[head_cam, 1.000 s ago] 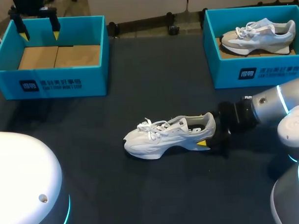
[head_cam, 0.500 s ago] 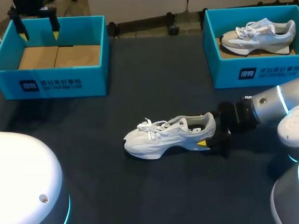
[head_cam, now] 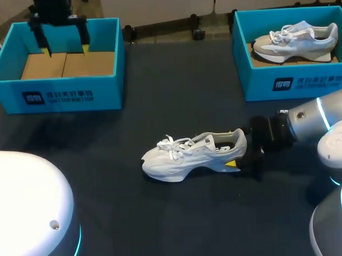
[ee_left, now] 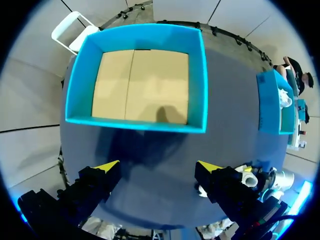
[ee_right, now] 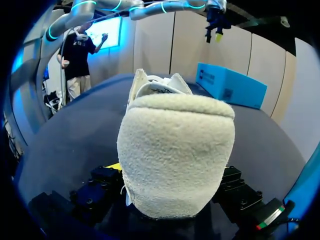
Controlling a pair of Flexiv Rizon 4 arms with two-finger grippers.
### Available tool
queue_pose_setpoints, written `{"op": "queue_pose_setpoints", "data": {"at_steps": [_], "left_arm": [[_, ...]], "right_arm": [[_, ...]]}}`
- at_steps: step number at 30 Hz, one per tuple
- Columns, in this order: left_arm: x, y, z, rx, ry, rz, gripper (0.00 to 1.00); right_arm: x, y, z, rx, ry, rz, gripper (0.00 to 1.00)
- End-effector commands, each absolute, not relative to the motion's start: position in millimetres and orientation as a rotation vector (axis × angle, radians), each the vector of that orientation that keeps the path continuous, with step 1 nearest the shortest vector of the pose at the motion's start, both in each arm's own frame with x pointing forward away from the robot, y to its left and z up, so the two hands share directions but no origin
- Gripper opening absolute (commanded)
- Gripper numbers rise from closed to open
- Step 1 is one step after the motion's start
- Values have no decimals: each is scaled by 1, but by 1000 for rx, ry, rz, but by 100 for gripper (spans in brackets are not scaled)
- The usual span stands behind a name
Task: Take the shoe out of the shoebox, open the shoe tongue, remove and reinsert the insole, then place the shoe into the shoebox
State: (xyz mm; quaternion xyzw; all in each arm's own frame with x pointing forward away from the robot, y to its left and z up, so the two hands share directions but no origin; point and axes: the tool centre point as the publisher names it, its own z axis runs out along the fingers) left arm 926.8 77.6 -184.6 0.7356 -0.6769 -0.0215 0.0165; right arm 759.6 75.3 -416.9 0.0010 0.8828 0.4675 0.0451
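A white lace-up shoe lies on its sole at the middle of the dark table, toe to the left. My right gripper is shut on its heel, one yellow tip showing on the near side. In the right wrist view the fuzzy heel of the shoe fills the space between the fingers. High over the empty blue shoebox at the back left, my left gripper hangs open. The left wrist view has its gripper empty, above the table just beside that box.
A second blue shoebox at the back right holds a grey shoe. Bare dark tabletop lies between the two boxes and all around the white shoe.
My left gripper has shifted to the right and a little forward over the left box. The right arm and the shoe have stayed still.
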Motion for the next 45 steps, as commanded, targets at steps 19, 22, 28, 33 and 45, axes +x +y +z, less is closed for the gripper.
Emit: {"op": "queue_pose_setpoints", "data": {"at_steps": [19, 22, 28, 33, 45], "left_arm": [[854, -21, -221, 2301, -1984, -111, 100], [848, -33, -227, 2317, -1969, -107, 100], [833, -57, -232, 2327, -1949, -88, 100], [821, -76, -238, 2323, -1960, -57, 100], [802, -123, -251, 2282, -2002, 19, 100]], "right_arm": [[759, 75, -417, 4, 2697, 1423, 0], [759, 75, -417, 4, 2697, 1423, 0], [759, 75, -417, 4, 2697, 1423, 0], [759, 75, -417, 4, 2697, 1423, 0], [759, 75, -417, 4, 2697, 1423, 0]]}}
